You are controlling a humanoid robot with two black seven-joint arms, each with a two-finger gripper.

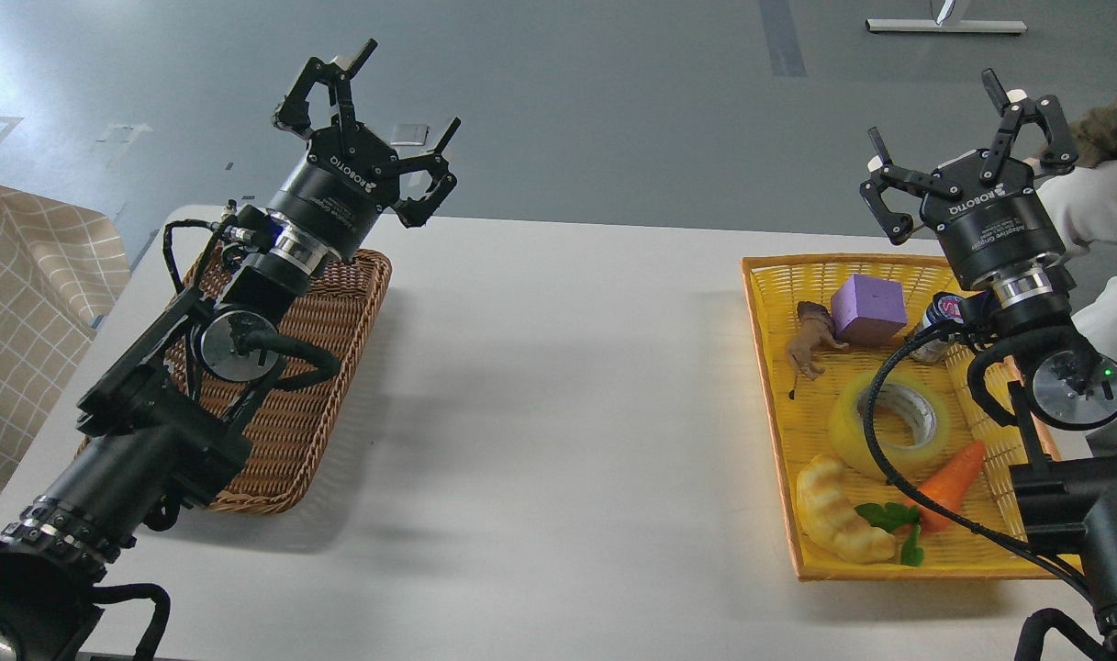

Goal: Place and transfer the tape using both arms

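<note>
Head view looks down on a white tabletop [540,413] with both arms raised above it. Nearest, at about 4 o'clock, a yellow plastic basket [778,431] lies flat on the tabletop. At its near end lies a pale croissant toy [838,523], with a toy carrot [951,479] and its green leaves just beside it. Touching the croissant toy on its far side is the tape [888,422], lying flat with its grey-white core facing up; a black cable of the right arm crosses in front of it. Farther back in the same basket stands a brown toy animal [810,340] next to a purple block [868,309].

At about 8 o'clock a brown wicker basket [306,386] rests on the tabletop, partly hidden by the left arm.

Left tool [374,119] hangs in the air at 11 o'clock beyond the wicker basket, fingers spread wide, holding nothing. Right tool [966,138] hangs at 2 o'clock above the far end of the yellow basket, fingers likewise spread and empty, well apart from the tape.

At the far left edge lies a checked beige cloth [26,303].
</note>
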